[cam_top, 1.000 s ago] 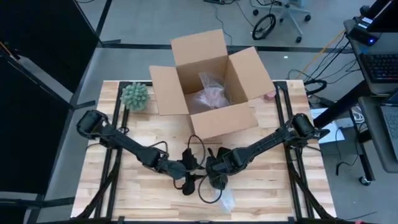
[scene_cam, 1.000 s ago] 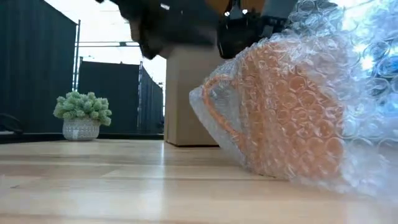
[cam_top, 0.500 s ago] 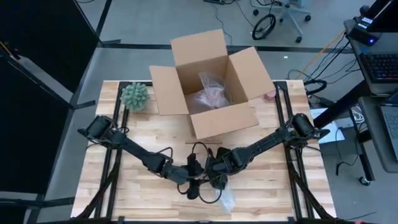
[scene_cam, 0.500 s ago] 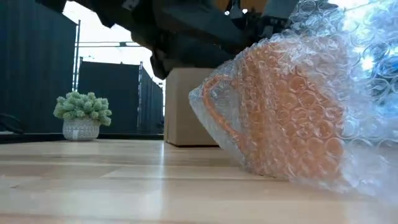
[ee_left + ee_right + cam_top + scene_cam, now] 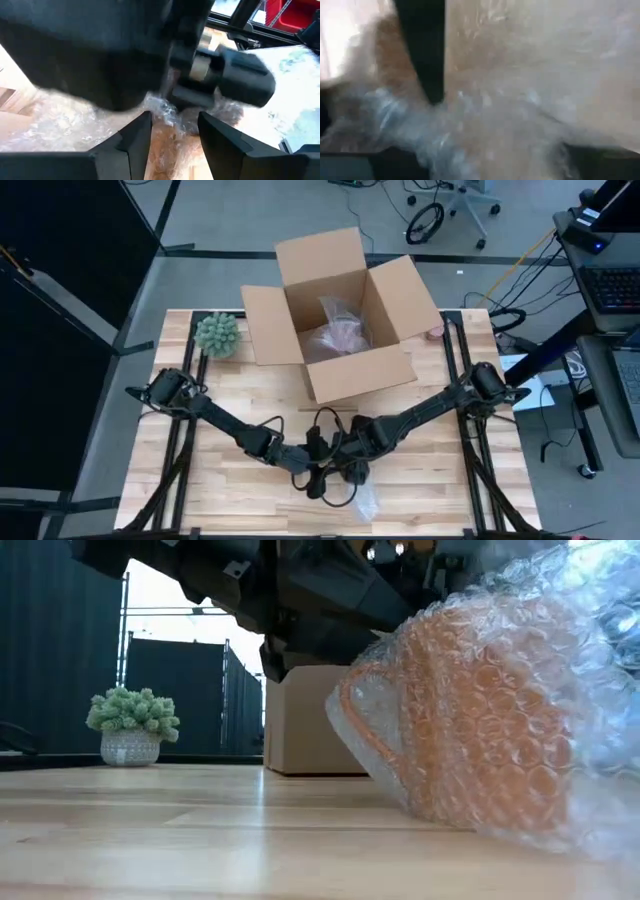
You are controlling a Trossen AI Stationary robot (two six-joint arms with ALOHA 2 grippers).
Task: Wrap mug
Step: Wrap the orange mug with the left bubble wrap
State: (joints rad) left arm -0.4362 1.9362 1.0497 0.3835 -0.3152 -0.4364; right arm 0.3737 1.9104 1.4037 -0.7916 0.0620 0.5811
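Low view: wrapped mug (image 5: 480, 730) shifted right; left tool (image 5: 172, 132) fingers apart, closer; right tool state unclear.

Open brown cardboard box (image 5: 340, 320): tabletop's far edge, centre.
Small green plant in white pot (image 5: 217, 335): far left corner.

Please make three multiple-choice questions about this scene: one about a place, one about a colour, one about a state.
1. Where is the small plant?
A. inside the box
B. on the table's far left corner
C. beside the right arm's base

2. What colour is the mug under the bubble wrap?
A. orange
B. blue
C. white

3. How is the cardboard box?
A. taped shut
B. flattened
C. open

Answers: 1 B, it stands left of the box; 2 A, orange shows through the wrap; 3 C, its flaps stand apart.
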